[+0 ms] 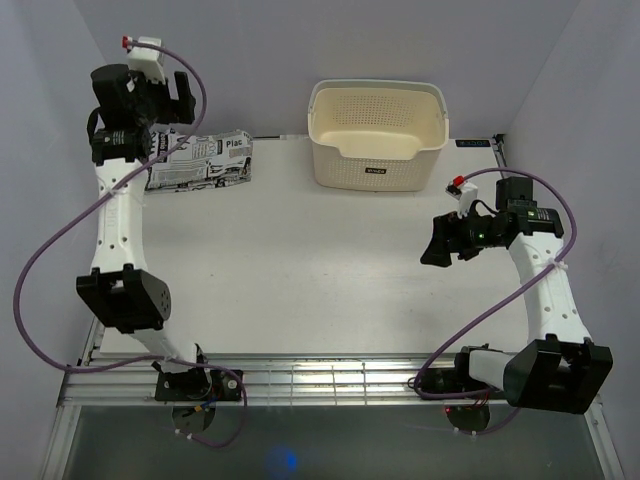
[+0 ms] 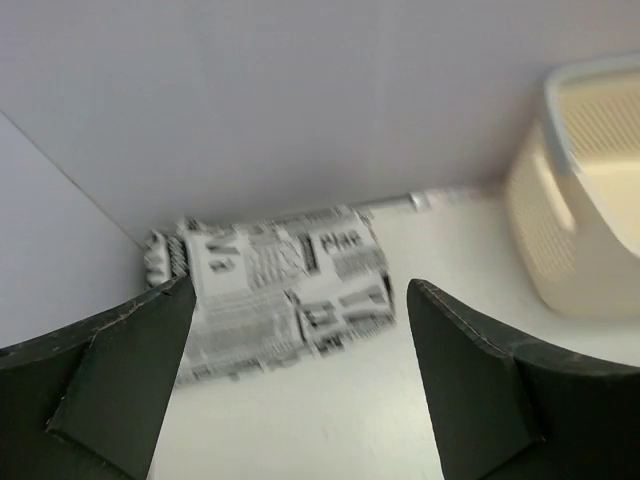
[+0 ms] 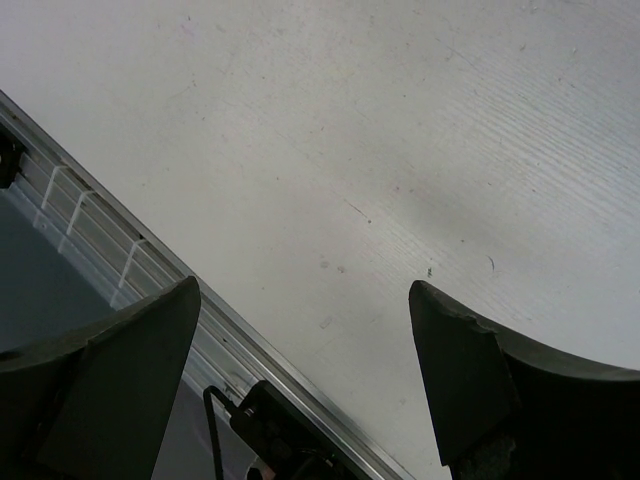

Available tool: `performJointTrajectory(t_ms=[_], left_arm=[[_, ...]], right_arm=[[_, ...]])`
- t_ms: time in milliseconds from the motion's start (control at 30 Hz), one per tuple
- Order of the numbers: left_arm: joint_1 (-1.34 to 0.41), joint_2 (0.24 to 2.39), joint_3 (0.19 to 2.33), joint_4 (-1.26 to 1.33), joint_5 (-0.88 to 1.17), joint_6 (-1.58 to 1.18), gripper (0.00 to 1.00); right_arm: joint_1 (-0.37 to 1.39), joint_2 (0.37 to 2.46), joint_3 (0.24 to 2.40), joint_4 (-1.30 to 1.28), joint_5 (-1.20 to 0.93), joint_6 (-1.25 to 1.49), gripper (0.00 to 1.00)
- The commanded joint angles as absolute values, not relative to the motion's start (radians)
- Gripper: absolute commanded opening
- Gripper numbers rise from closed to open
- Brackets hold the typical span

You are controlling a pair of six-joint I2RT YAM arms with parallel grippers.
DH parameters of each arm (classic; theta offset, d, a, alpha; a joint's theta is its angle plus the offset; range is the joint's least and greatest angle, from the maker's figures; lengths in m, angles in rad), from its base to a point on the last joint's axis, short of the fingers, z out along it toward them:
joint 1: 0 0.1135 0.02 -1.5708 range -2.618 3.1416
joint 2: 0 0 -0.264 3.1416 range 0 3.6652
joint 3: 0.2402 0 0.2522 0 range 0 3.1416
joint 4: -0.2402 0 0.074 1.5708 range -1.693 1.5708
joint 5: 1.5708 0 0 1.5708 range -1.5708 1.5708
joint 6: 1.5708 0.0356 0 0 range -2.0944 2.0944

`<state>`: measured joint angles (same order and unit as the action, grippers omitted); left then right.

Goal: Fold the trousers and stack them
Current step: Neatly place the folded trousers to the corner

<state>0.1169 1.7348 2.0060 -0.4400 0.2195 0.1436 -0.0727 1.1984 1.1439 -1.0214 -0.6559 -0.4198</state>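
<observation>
Where the trousers (image 1: 205, 160) lie folded, left gripper (image 2: 300, 290) raised clear, jaws apart, empty.

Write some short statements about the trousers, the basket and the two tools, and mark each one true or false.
1. The trousers lie folded in the far left corner of the table. True.
2. The trousers are inside the basket. False: they lie on the table, to the left of the basket.
3. The left tool is open and holds nothing. True.
4. The right tool grips the trousers. False: it is open over bare table, apart from them.
5. The basket stands at the far edge of the table. True.
</observation>
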Motion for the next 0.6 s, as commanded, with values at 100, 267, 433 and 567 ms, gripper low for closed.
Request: performJointTrajectory(t_ms=[100,267,433,567], left_arm=[[0.12,1.445,1.631,-0.771,0.483,0.077,0.98],[0.12,1.218,1.26,-0.776,0.459,0.115,0.98],[0.12,1.065,1.069,-0.776,0.426,0.12,0.98],[0.12,1.04,1.025,-0.778,0.44,0.117,0.98]], right_arm=[[-0.078,1.146,1.08,-0.982,-0.677,-0.416,0.9],[-0.077,1.106,1.01,-0.917,-0.618,-0.41,0.9],[-0.077,1.1,0.974,-0.879,-0.58,-0.423,0.9],[-0.077,1.1,0.971,-0.874,-0.589,-0.42,0.9]])
